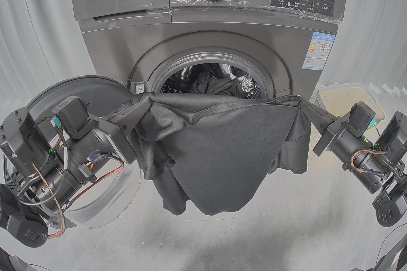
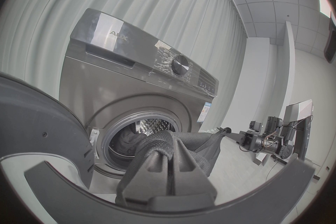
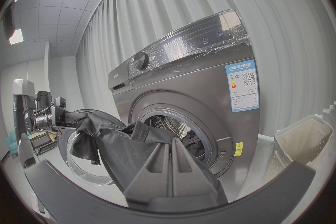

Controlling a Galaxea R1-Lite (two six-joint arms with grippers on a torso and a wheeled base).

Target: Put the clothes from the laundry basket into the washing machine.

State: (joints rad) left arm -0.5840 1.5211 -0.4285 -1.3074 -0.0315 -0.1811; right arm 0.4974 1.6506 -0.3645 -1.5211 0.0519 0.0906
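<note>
My left pincer [image 1: 146,101] and right pincer [image 1: 303,103] are each clamped shut on an upper corner of a black shirt [image 1: 220,145]. The shirt hangs spread between them, just in front of the washer's [image 1: 127,43] open mouth, with its top edge across the middle of the opening. Dark clothes [image 1: 212,83] lie in the drum. The door [image 1: 91,92] stands open on my left. The basket [image 1: 343,99] sits on the floor beside the washer's right side.
</note>
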